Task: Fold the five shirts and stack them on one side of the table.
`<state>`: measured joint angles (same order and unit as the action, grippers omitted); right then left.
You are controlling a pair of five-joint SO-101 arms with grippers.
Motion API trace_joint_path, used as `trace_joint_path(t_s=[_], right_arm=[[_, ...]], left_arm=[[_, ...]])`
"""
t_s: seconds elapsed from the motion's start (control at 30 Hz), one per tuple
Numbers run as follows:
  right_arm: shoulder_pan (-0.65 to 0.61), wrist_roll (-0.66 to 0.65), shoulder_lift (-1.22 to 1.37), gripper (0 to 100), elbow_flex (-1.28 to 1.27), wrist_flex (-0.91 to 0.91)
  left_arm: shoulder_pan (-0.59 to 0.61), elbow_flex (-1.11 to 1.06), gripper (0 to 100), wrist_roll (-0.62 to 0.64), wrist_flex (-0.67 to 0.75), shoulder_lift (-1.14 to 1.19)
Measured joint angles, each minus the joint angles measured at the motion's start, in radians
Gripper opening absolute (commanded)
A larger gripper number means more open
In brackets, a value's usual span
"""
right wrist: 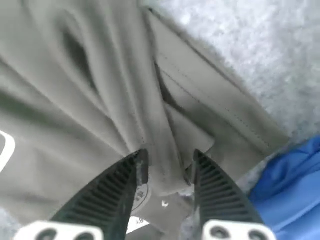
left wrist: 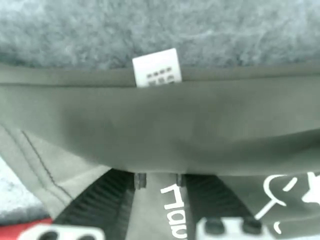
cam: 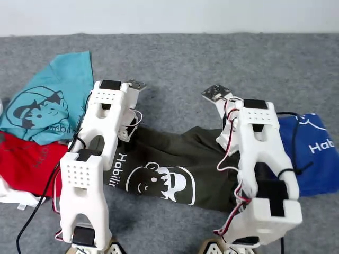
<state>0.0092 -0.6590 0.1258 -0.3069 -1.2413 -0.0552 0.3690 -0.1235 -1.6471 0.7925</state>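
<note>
The left hand [left wrist: 156, 181] and right hand [right wrist: 167, 164] are each part open at an edge of the dark green shirt [cam: 175, 159], which lies spread across the middle of the table [cam: 212, 63]. Lifting both edges together and evenly should keep the fold straight.

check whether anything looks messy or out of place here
Nothing looks damaged. The olive shirt lies bunched and creased, with the left gripper and right gripper each part open at a fold. Beside it the teal shirt and red shirt sit in a loose, overlapping, unfolded heap.
</note>
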Motion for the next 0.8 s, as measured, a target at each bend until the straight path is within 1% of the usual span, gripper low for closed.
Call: trace_joint_path(t_s=[0.13,0.33,0.6,0.8], right_arm=[[0.005,0.002,0.048,14.5,0.011,0.003],[0.003,-0.017,0.064,0.6,0.011,0.003],[0.006,-0.041,0.064,1.7,0.011,0.003],[0.005,-0.041,0.052,1.7,0.028,-0.081]], left_arm=[[0.0,0.0,12,0.0,0.0,0.0],[0.0,0.0,12,0.0,0.0,0.003],[0.0,0.0,12,0.0,0.0,0.003],[0.0,0.0,12,0.0,0.0,0.003]])
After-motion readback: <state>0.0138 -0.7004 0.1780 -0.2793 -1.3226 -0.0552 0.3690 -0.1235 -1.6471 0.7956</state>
